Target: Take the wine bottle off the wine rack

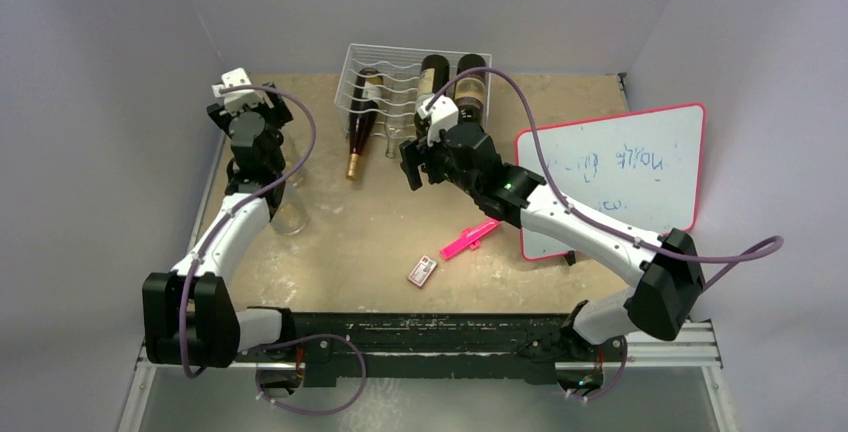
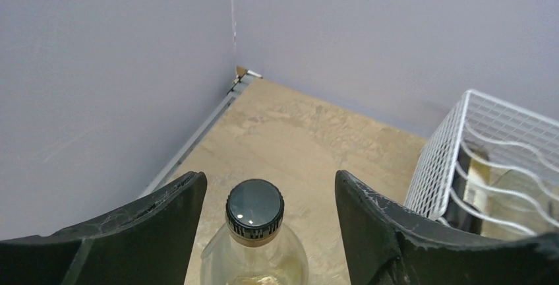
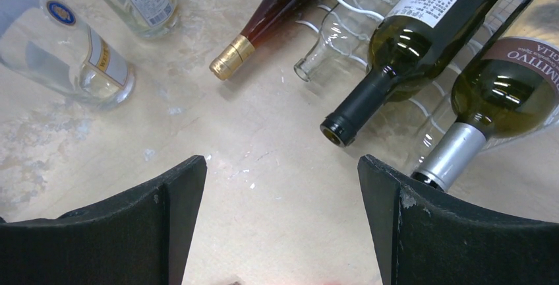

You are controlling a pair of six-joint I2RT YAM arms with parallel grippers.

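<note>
My right gripper point(image 3: 280, 166), spread apart to grab, faces a dark green glass wine bottle point(image 3: 412, 44) jutting from the white wire rack point(image 1: 372, 60); left gripper point(image 2: 269, 178), likewise apart, straddles a clear glass bottle point(image 2: 255, 209).

— Bright, even light, seemingly from overhead; only soft shadows in front of the wine rack point(image 1: 400, 62).
— Glare?
— Small white glints on the dark bottles point(image 3: 422, 47) lying in that rack; everything looks sharp
</note>
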